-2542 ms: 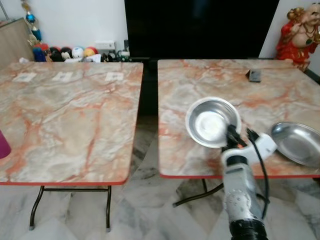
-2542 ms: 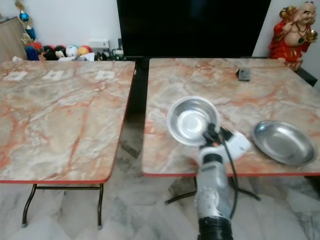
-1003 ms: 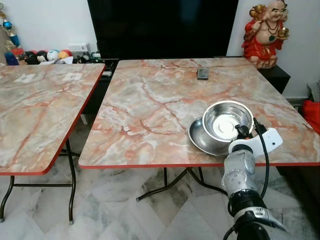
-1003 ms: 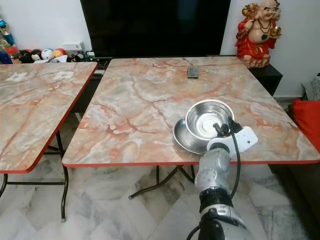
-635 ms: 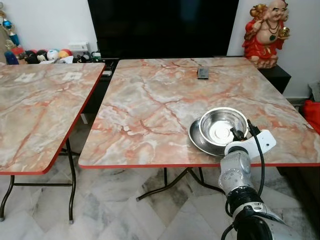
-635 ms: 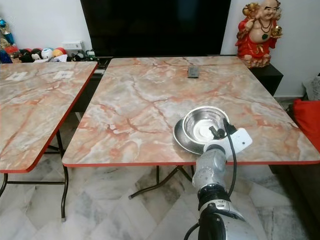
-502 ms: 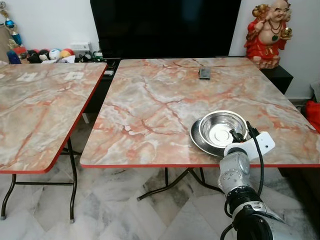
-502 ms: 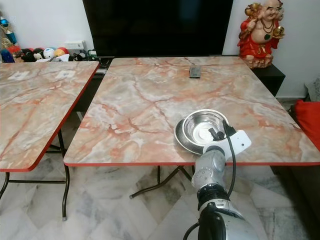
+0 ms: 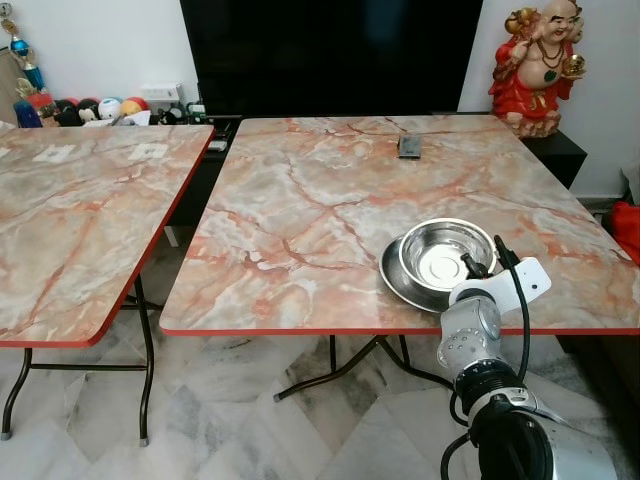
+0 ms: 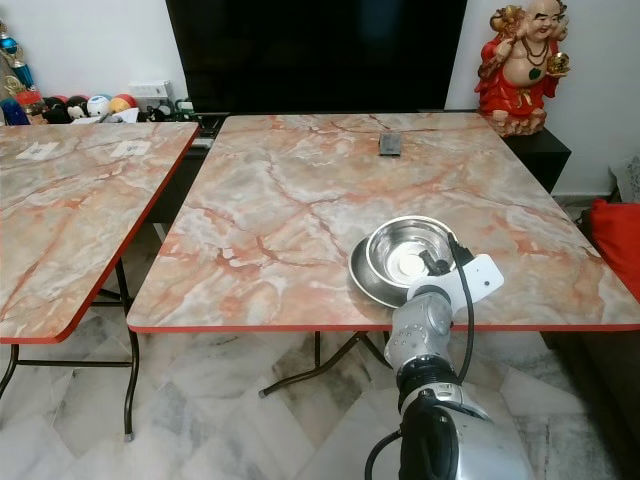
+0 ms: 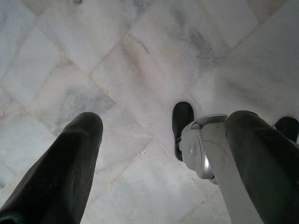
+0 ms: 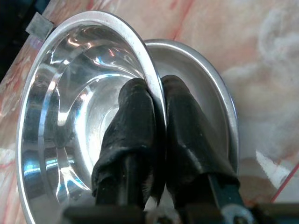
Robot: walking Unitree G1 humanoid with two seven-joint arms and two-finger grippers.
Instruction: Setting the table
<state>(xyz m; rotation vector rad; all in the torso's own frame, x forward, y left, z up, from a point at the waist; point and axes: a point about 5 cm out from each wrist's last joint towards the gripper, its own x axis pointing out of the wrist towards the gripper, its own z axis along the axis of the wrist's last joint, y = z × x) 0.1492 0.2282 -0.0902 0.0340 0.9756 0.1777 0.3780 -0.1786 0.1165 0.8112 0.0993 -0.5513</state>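
Marble floor tiles (image 11: 140, 70) lie under your idle left gripper (image 11: 159, 154), its fingers spread apart. At the near edge of the right marble table (image 9: 300, 220), your right gripper (image 12: 156, 121) is clamped on the rim of the steel bowl (image 9: 440, 258), which sits in the steel plate (image 9: 392, 280). Farther back lie a small dark device (image 9: 408, 147) and a red Buddha statue (image 9: 540, 50).
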